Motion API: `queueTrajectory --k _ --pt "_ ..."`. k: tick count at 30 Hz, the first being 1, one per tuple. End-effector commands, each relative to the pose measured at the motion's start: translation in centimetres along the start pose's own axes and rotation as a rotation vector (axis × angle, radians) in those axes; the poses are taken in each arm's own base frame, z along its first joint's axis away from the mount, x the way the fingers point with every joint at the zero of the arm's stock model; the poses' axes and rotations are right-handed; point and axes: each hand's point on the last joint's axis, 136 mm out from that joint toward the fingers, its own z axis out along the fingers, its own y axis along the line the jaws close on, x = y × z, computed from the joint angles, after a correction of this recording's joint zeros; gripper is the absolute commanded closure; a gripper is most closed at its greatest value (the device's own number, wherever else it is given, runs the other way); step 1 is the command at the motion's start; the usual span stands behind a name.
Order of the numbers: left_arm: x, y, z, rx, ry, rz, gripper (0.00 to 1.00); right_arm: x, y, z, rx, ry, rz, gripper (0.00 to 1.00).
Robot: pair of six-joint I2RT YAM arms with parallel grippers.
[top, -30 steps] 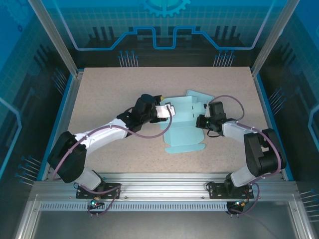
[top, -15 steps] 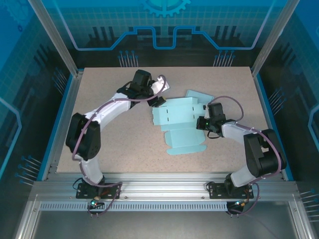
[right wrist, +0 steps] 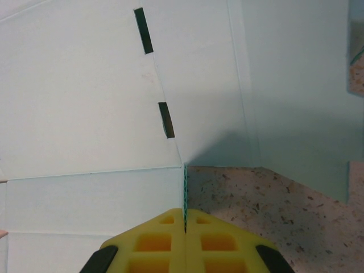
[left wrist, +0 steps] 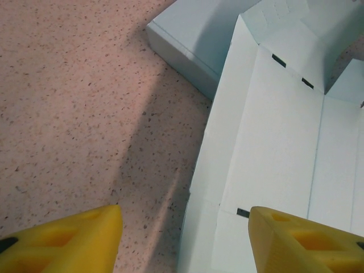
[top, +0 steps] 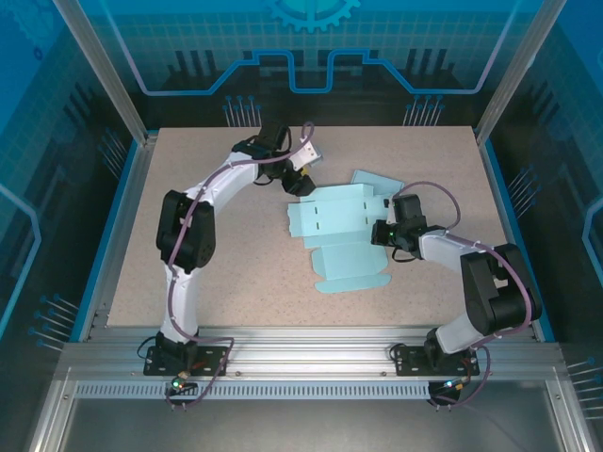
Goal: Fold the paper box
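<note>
Beige speckled flat tabletop (top: 217, 259). Blue strip (top: 118, 221) runs along its left side, and an aluminium rail (top: 311, 337) along the near edge.

2 items lie directly on it: a pale blue die-cut paper box (top: 330, 218), mostly unfolded, right of centre, and a closed flat blue box behind it. The main panel lies flat. 1 panel with a wavy edge reaches toward the near edge, and the closed box lies at an angle at the far right.

Left wrist view: speckled tabletop (left wrist: 68, 114) in partial shadow beside the paper box (left wrist: 278, 142). 3 dark slots sit along the creases, and 1 section is folded over at the top.

Right wrist view: paper box (right wrist: 85, 102) shows 2 dark slots on 1 crease. The adjoining panel casts a shadow on the tabletop (right wrist: 273, 199).
</note>
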Motion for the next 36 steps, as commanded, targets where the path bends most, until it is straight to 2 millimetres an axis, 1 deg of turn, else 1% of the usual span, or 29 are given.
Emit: queueTrajectory --k 1,4,9,14,17,19,22,23,26,27,29,32,34,36 --pt "1.2 -1.7 1.1 0.118 0.048 -0.074 0.38 0.9 -0.2 0.5 0.023 0.035 -0.025 1.00" --pt "1.2 -1.7 1.6 0.137 0.042 -0.100 0.38 0.9 -0.2 0.5 0.023 0.036 -0.023 1.00" --pt "1.3 -0.8 2.4 0.109 0.032 -0.130 0.38 1.0 -0.1 0.5 0.020 0.036 -0.025 1.00" --pt "2.3 -0.7 3.1 0.113 0.054 -0.133 0.38 1.0 -0.2 0.5 0.021 0.035 -0.026 1.00" --pt "2.8 -0.7 3.4 0.118 0.067 -0.124 0.44 1.0 -0.1 0.5 0.020 0.035 -0.025 1.00" --pt "3.0 -0.6 3.6 0.113 0.072 -0.114 0.54 1.0 -0.1 0.5 0.019 0.036 -0.025 1.00" --pt "2.9 -0.6 3.5 0.114 0.067 -0.101 0.64 1.0 -0.1 0.5 0.020 0.036 -0.026 1.00" --pt "2.8 -0.5 3.5 0.110 0.064 -0.097 0.70 1.0 -0.1 0.5 0.018 0.036 -0.026 1.00" --pt "2.6 -0.5 3.4 0.106 0.057 -0.087 0.72 1.0 -0.2 0.6 0.021 0.039 -0.025 1.00" --pt "2.5 -0.6 3.3 0.107 0.053 -0.079 0.77 1.1 -0.2 0.6 0.021 0.040 -0.025 1.00" --pt "2.5 -0.9 3.2 0.118 0.051 -0.069 0.84 1.0 -0.2 0.5 0.022 0.037 -0.023 1.00" --pt "2.4 -1.3 2.9 0.124 0.040 -0.045 0.85 1.0 -0.2 0.6 0.024 0.038 -0.023 1.00" --pt "2.3 -1.5 2.6 0.118 0.029 -0.022 0.94 1.0 -0.2 0.6 0.025 0.039 -0.023 1.00" --pt "2.1 -1.6 2.2 0.098 0.007 0.004 0.96 1.0 -0.2 0.6 0.024 0.039 -0.023 1.00"
